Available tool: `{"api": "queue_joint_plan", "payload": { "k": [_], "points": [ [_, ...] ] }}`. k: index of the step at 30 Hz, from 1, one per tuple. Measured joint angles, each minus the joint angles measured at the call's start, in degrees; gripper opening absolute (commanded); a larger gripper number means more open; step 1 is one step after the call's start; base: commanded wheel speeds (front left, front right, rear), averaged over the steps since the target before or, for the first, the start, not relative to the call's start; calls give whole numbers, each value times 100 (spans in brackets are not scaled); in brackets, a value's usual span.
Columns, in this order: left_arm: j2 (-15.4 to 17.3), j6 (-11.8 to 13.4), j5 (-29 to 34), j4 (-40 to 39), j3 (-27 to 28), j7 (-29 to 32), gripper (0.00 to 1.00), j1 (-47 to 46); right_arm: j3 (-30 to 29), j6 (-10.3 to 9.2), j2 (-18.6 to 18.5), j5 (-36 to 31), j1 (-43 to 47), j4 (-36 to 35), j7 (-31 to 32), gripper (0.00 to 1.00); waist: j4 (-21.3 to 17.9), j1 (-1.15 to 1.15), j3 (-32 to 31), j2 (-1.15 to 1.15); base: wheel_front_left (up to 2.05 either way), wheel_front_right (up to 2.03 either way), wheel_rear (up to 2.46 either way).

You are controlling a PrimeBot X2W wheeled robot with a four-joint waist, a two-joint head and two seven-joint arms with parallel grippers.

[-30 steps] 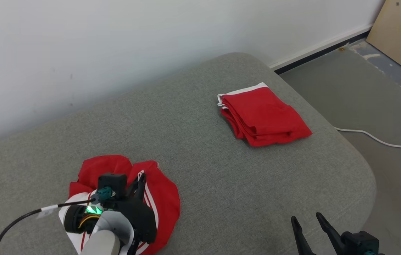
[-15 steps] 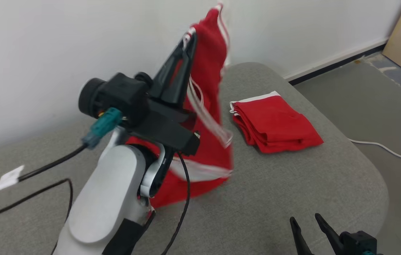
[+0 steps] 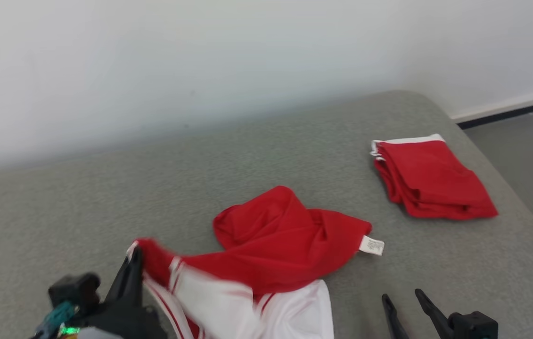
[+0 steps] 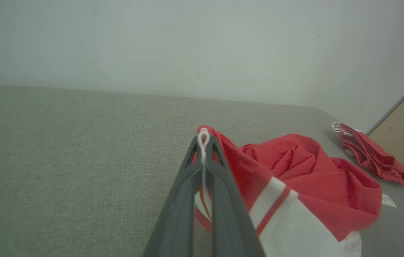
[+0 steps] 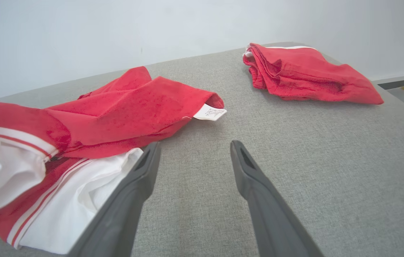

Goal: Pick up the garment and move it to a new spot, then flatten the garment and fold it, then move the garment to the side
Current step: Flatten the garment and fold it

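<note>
Left hand point(image 3: 132, 266) was pinched shut on a red corner of the garment point(image 3: 290, 235). Right hand point(image 3: 400, 301) was open and held nothing. The garment lay crumpled in the middle of the grey cushion point(image 3: 82, 188). Its long way ran left to right, and its tag point(image 3: 371, 245) pointed right. Bare room lay to the left and behind. A folded red cloth point(image 3: 431, 179) sat near the right edge.

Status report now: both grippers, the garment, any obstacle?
Left gripper shut on crumpled red-and-white garment. Right gripper open, empty. Folded red cloth lies apart, not in the way.
</note>
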Motion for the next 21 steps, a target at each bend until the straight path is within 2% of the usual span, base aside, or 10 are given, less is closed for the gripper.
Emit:
{"api": "queue_joint_plan", "payload": {
  "k": [6,11,12,13,14,18,21],
  "points": [
    [-76,-73,-332,1132,391,-622,0,194,154,0,-15,7,-70,-40,69,100,441,0,67,0,0,0,0],
    [-163,-47,-389,1909,727,-1370,0,-109,187,0,-62,9,-93,-96,136,100,600,0,188,0,0,0,0],
    [-160,-36,-369,2026,806,-1460,9,-219,180,0,-82,10,-93,-105,145,100,612,0,215,0,0,0,0],
    [-159,-40,-313,2101,855,-1514,23,-319,170,0,-98,12,-93,-118,147,100,622,1,238,0,0,0,0],
    [-205,-38,-232,2241,935,-1559,100,-470,149,0,-119,12,-93,-140,177,100,643,0,266,0,0,0,0],
    [-288,-62,-94,2485,1011,-1583,100,-549,131,0,-137,12,-91,-177,202,100,661,0,256,0,0,0,0],
    [-398,34,98,2291,1077,-1593,100,-413,97,0,-138,13,-72,-191,247,100,681,0,207,0,0,0,0]
  ]
}}
